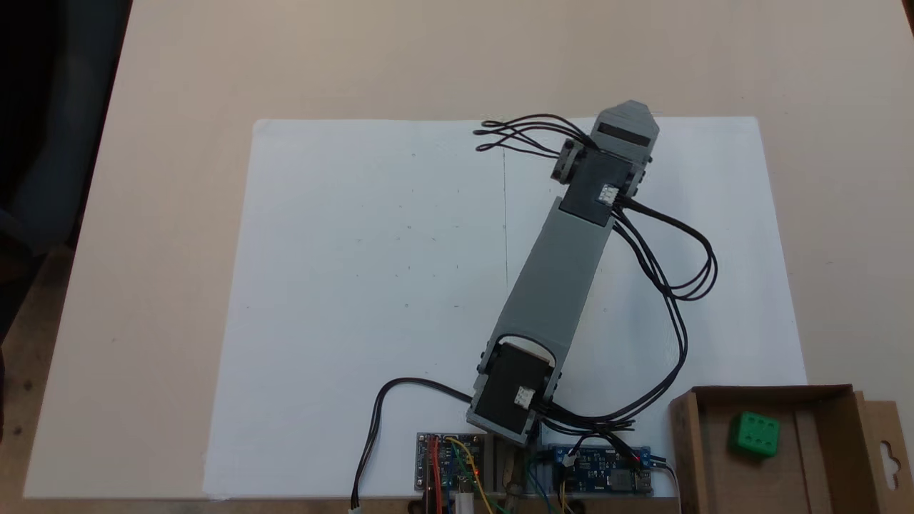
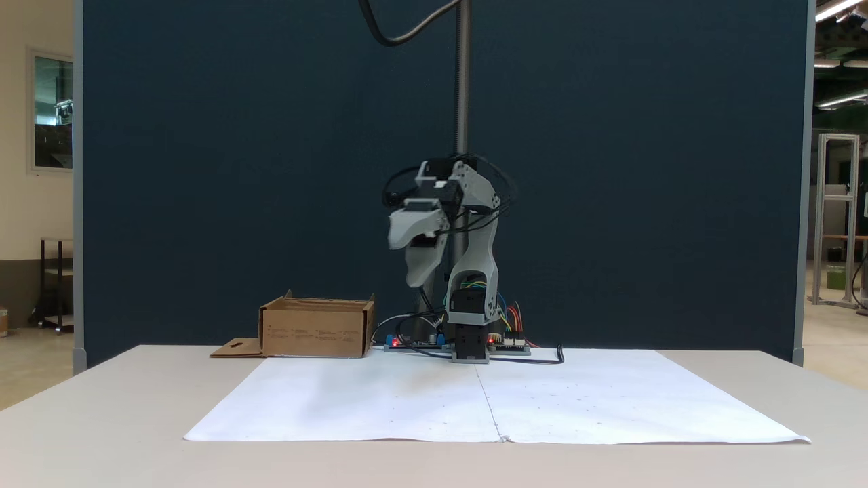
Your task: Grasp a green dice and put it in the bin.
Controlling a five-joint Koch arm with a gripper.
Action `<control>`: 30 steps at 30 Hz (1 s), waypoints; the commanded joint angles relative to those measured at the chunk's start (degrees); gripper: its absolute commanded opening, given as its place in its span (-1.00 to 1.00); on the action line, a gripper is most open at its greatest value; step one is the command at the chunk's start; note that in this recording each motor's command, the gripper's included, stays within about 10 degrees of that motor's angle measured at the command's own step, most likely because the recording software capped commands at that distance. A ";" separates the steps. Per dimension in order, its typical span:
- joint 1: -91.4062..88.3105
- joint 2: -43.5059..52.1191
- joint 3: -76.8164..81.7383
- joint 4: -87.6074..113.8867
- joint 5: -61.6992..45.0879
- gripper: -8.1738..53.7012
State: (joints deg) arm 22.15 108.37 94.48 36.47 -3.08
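Green dice [image 1: 755,433] already lies inside the bin [image 1: 687,442] at lower right, so I'd judge only retreat remains; my raised gripper [image 2: 415,261] hangs apart, empty.

1. The green dice [image 1: 754,433] is a small bright green cube with rounded edges and recessed round pips. Its upper face shows six pips in two rows. It lies inside the bin, on the floor of it, turned slightly askew to the walls, nearer the left wall as a fixed view from above shows it.

2. The bin [image 1: 821,457] is a shallow brown cardboard box with low walls, open at the top. A flap with a hang-hole cutout lies flat beside it. It stands on the desk at the corner of the white sheet, also seen side-on [image 2: 316,329].
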 commanded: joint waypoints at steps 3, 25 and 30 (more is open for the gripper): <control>-4.92 5.27 0.00 -3.78 2.46 0.71; -16.96 26.63 48.34 -40.94 1.93 0.68; -17.93 27.42 54.49 -49.64 1.93 0.66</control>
State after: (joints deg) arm 4.22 129.20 148.97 -5.45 -3.08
